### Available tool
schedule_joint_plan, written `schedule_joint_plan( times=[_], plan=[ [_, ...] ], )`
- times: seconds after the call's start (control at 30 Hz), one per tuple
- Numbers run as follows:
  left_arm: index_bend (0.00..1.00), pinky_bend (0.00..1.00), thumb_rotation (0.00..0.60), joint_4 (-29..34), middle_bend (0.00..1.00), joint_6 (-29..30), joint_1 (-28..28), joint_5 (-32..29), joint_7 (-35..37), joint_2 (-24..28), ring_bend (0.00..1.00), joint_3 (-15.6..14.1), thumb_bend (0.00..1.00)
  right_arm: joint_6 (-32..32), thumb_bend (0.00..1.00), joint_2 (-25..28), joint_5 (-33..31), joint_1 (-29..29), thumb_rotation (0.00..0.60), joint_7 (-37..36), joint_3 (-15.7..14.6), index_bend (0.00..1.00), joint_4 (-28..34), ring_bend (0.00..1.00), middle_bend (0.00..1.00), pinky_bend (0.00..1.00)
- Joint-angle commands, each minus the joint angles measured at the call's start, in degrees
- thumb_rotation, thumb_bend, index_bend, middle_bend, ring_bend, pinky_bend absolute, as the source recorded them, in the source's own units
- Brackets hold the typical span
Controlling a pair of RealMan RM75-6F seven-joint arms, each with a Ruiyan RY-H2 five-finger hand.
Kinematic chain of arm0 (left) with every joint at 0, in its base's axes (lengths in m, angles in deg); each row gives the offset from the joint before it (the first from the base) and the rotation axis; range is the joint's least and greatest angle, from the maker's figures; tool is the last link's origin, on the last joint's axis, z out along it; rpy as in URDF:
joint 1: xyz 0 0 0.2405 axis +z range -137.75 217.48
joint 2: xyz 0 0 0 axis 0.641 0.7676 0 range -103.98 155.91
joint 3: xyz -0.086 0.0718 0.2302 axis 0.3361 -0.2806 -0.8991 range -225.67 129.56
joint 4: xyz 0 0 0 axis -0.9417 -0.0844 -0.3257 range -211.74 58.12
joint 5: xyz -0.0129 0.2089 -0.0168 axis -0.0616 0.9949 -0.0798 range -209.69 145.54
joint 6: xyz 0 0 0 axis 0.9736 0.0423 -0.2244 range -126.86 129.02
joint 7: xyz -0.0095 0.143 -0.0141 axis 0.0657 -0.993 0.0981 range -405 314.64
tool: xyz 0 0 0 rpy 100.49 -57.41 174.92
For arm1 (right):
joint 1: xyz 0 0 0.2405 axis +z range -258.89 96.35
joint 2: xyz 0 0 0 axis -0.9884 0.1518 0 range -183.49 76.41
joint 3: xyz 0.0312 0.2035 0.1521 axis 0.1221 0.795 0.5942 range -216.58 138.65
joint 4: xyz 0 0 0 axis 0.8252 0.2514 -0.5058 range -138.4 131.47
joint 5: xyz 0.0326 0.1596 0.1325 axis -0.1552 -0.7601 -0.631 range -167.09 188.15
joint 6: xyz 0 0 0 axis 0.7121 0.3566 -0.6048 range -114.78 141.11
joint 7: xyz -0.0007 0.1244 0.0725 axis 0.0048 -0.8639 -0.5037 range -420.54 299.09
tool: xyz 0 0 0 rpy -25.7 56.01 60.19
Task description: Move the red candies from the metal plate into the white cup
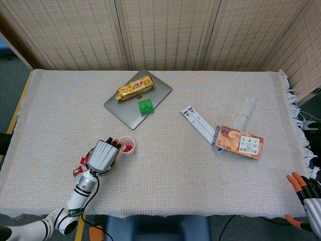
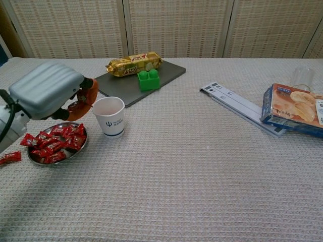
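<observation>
The metal plate (image 2: 79, 147) holds several red candies (image 2: 54, 143) at the near left of the table. Just right of it stands the white cup (image 2: 109, 117), and the head view shows a red candy (image 1: 129, 147) inside that cup (image 1: 126, 145). My left hand (image 2: 48, 93) hovers above the plate, its orange fingertips curled at the cup's left rim and pinching a red candy (image 2: 79, 106). From the head view the left hand (image 1: 103, 154) hides most of the plate. My right hand (image 1: 305, 191) hangs off the table's near right corner, fingers spread and holding nothing.
One loose candy lies on the cloth left of the plate. A grey slab (image 1: 138, 99) at the back carries a gold snack bar (image 1: 135, 87) and a green block (image 1: 146, 106). White strips (image 1: 197, 122), a biscuit box (image 1: 240, 142) and a clear cup (image 1: 245, 111) lie right.
</observation>
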Motion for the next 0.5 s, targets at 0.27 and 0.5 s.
schedule_joint_plan(
  times=[0.27,0.5],
  plan=[
    [0.5,1.0,0.6,-1.83,0.55,-8.17,-6.18,-4.84,-4.85,-3.01,0.53,2.9,0.46,0.04,0.04,0.59,-2.23,-0.13,0.6,-1.44,0.74,0.0,-0.06,0.0,0.0,0.0],
    [0.27,0.91,0.6,-2.14,0.4,-8.33,-6.37,-5.96,-5.16,-2.96,0.37,2.1,0.44,-0.11,0.04,0.54,-2.09,-0.26,0.6,-1.37,0.72,0.0,-0.09,0.0,0.0,0.0]
  ],
)
